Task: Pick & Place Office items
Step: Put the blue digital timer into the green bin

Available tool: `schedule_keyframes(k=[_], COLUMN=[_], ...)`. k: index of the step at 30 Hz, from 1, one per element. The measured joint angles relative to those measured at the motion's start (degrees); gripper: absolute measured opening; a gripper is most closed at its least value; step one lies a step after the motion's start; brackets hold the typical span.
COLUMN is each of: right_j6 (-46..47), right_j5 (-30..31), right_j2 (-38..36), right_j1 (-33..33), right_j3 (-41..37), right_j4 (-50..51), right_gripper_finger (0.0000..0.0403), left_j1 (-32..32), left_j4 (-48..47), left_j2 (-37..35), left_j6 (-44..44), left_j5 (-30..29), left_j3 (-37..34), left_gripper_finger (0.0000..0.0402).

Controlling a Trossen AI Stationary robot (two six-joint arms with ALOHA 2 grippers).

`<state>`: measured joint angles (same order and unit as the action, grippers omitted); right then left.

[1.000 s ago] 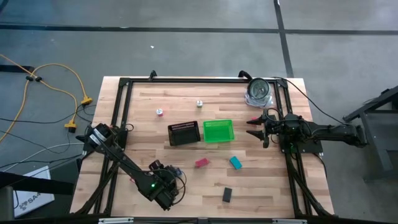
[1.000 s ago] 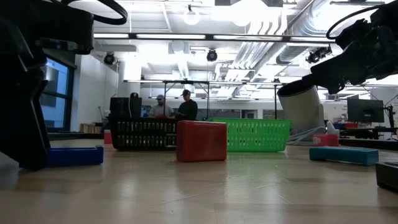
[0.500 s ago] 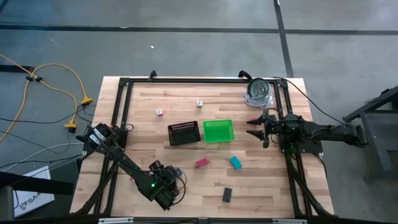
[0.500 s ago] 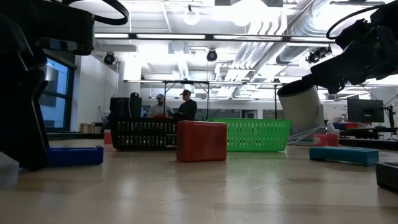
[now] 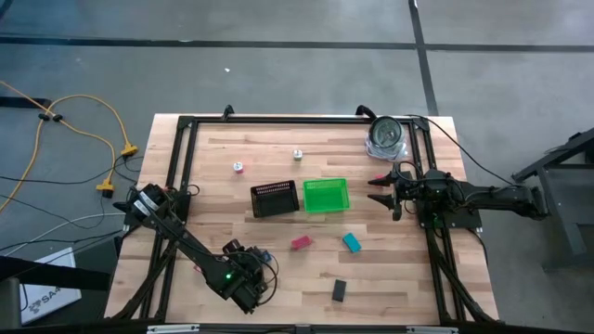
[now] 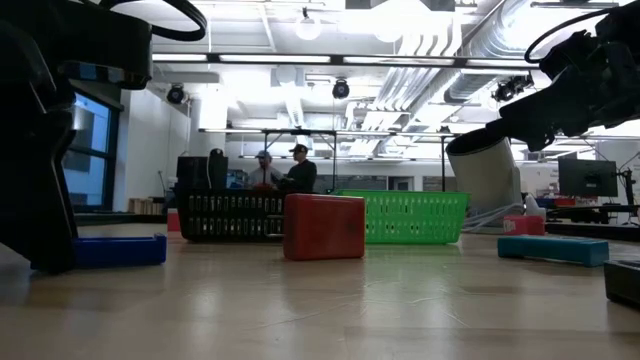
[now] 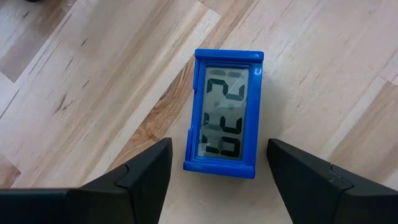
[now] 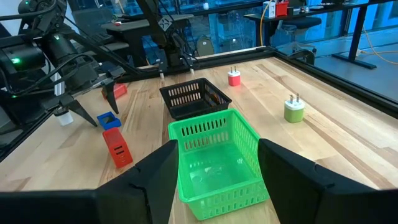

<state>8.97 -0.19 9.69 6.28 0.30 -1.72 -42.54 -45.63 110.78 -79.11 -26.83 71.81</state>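
A small blue clock [image 7: 225,114] lies flat on the wooden tabletop [image 5: 278,269], screen up, between the left gripper's [image 7: 219,171] two dark jaws. The jaws stand open on either side of it, not touching it. The left arm reaches low over the tabletop's near left part, its gripper pointing down. The right gripper [image 8: 211,186] hovers by the right edge, jaws wide and empty, facing a green basket [image 8: 217,158] and a black mesh tray [image 8: 189,98]. A red block [image 5: 300,243], a teal block [image 5: 352,243] and a black block [image 5: 340,290] lie apart nearby.
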Motion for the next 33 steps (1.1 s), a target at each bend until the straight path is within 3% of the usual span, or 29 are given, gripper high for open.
schedule_keyframes(k=[13, 24, 33], right_j6=[-0.01, 0.00, 0.00], right_j5=[0.00, 0.00, 0.00], right_j2=[0.00, 0.00, 0.00], right_j1=[0.00, -0.01, -0.01], right_j3=[0.00, 0.00, 0.00], right_j4=[0.01, 0.02, 0.02], right_gripper_finger=[0.0207, 0.0207, 0.0207], left_j1=[0.00, -0.02, -0.02], left_j4=[0.11, 0.55, 0.63], left_j2=[0.00, 0.00, -0.02], left_j6=[-0.22, -0.26, -0.30], left_j5=[0.02, 0.15, 0.11], left_j3=[-0.02, -0.02, -0.02], left_gripper_finger=[0.0249, 0.0164, 0.0160])
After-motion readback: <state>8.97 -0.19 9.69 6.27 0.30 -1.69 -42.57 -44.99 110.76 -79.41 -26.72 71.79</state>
